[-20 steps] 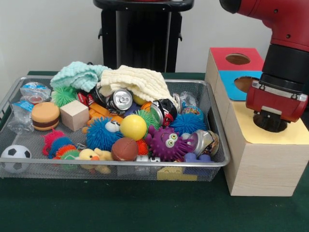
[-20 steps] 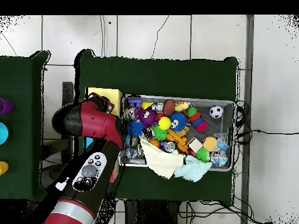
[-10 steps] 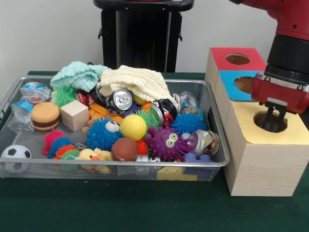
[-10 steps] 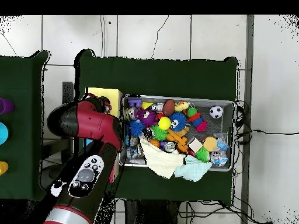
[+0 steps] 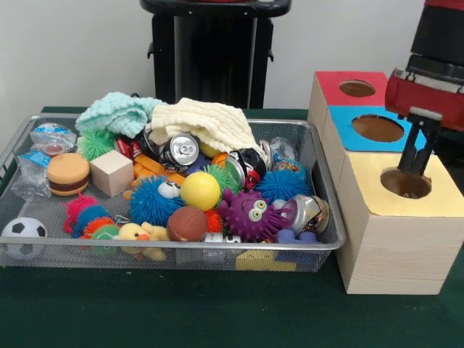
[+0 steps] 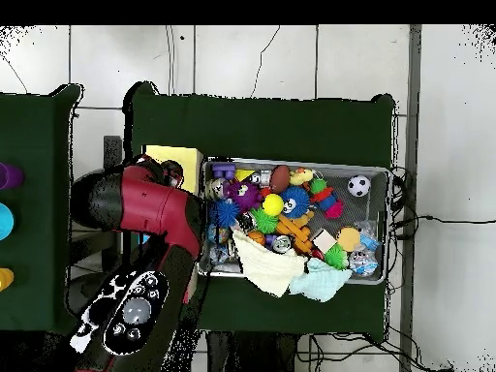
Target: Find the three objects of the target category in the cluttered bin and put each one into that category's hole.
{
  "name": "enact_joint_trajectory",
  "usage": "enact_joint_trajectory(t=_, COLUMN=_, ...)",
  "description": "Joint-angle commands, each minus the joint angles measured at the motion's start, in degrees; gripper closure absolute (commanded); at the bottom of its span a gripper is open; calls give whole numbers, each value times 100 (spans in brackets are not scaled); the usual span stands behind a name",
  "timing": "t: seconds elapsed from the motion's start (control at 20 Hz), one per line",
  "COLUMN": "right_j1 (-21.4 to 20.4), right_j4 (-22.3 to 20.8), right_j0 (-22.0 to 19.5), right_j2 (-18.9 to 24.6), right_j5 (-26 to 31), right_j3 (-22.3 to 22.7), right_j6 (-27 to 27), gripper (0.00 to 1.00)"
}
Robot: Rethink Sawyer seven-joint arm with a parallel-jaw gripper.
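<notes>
1. The wire bin (image 5: 322,217) holds a jumble; at its near rim lie a soccer ball (image 5: 23,237), a small brown football (image 5: 187,223) and a purple spiky monster (image 5: 251,214).
2. Further back in the bin sit a yellow ball (image 5: 200,191), a wooden cube (image 5: 112,172) and crushed cans (image 5: 181,151).
3. At the bin's far end lie cream and mint cloths (image 5: 206,122).
4. Right of the bin stands the wooden box (image 5: 391,250). The gripper (image 5: 417,156) hangs just above its yellow hole (image 5: 406,183), empty, its fingers close together.
</notes>
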Motion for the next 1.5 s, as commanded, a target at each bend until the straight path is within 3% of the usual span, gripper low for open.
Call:
enact_joint_trajectory(t=0.05, right_j1=-377, right_j4=-183, right_j0=-99, right_j2=273, right_j5=772, right_j3=555, right_j6=1019, gripper=100)
enact_joint_trajectory(t=0.4, right_j1=-629, right_j4=-251, right_j0=-241, right_j2=370, right_j5=734, right_j3=789, right_j6=815, gripper=100)
enact_joint_trajectory(t=1.05, right_j1=-1283, right_j4=-600, right_j0=-1130, right_j2=1173, right_j5=-180, right_j3=1741, right_j6=-79, gripper=100)
enact_joint_trajectory(t=1.5, right_j1=-1666, right_j4=-1037, right_j0=-1549, right_j2=1557, right_j5=-494, right_j3=2268, right_j6=-69, gripper=100)
